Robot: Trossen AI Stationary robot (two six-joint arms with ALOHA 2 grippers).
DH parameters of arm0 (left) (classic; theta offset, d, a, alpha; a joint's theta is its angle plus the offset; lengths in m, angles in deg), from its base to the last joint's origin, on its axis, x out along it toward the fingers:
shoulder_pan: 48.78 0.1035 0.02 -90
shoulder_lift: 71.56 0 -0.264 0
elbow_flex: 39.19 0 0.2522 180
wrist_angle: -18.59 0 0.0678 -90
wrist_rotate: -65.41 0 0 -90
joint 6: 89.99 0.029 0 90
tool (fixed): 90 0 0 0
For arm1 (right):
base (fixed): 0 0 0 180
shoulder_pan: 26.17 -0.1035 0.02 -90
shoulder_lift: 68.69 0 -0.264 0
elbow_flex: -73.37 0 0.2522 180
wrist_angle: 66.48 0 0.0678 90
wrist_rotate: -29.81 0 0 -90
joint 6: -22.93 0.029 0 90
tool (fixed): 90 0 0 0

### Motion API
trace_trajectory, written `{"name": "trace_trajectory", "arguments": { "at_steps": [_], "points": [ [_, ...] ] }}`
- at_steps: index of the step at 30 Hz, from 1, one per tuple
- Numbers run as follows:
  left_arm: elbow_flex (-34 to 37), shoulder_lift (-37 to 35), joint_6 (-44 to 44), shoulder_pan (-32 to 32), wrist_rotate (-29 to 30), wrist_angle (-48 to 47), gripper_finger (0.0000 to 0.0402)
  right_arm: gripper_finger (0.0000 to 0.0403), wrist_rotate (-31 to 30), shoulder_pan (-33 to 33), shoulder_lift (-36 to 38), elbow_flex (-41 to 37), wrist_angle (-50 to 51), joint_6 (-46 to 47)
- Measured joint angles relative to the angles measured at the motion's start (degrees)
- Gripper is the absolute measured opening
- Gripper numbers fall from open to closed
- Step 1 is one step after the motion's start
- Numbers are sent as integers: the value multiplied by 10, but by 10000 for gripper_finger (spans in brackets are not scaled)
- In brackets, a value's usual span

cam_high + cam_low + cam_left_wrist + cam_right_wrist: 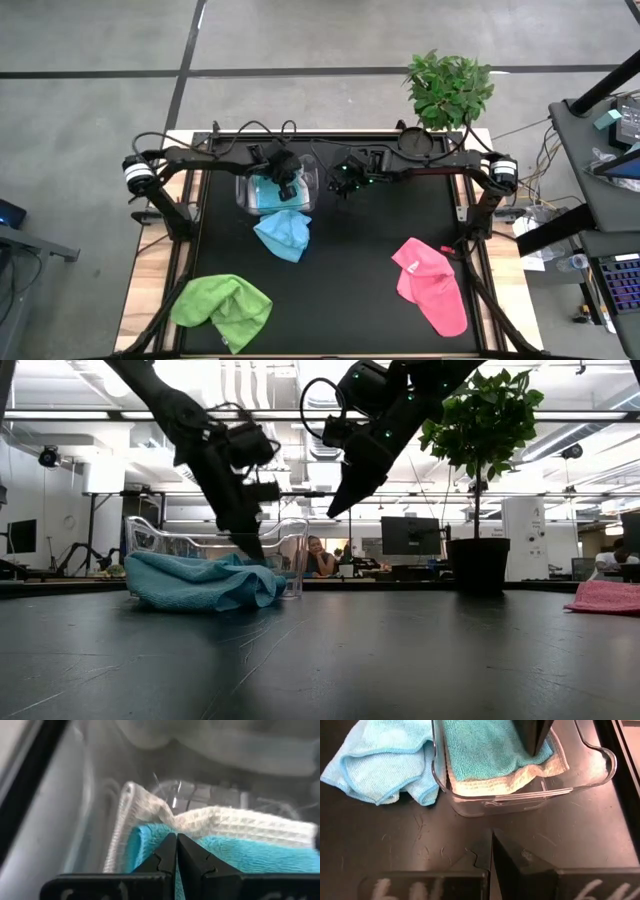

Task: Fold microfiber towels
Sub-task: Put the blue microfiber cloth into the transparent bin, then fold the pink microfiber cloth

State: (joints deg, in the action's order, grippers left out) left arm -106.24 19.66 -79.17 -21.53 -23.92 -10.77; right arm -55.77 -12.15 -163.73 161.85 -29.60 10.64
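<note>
My left pincer (288,190) hangs clenched inside the clear tub (308,180) over a folded blue towel (490,747). My right pincer (345,186), clenched too, hovers above the dark bench (350,270). Office monitors (410,535) stand behind.

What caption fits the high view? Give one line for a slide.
Left pincer shut inside the tub on stacked towels; blue, green and pink towels lie loose on the table.

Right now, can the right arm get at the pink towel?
Probably yes. The pink towel lies in the open on the right side of the table, nothing on or around it. The right gripper, shut, hangs above the mat beside the tub.
</note>
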Motion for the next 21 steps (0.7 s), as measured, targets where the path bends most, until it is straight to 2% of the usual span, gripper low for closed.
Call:
{"name": "trace_trajectory", "arguments": {
  "at_steps": [8, 13, 17, 19, 21],
  "points": [
    [-6, -113, -32, -25, 0, -4, 0, 8, -1, -7, 0, -23, -10, -3],
    [2, -184, -60, -95, -1, 9, 0, 8, 0, -21, 1, -59, -40, 7],
    [5, -207, -79, -169, -2, 40, 0, 8, -2, -45, 1, -75, -37, 39],
    [12, -209, -87, -208, -1, 65, 0, 8, -28, -63, 1, -76, -21, 66],
    [21, -209, -91, -242, 11, 92, 0, 9, -87, -86, 2, -75, 18, 99]
  ]
}}
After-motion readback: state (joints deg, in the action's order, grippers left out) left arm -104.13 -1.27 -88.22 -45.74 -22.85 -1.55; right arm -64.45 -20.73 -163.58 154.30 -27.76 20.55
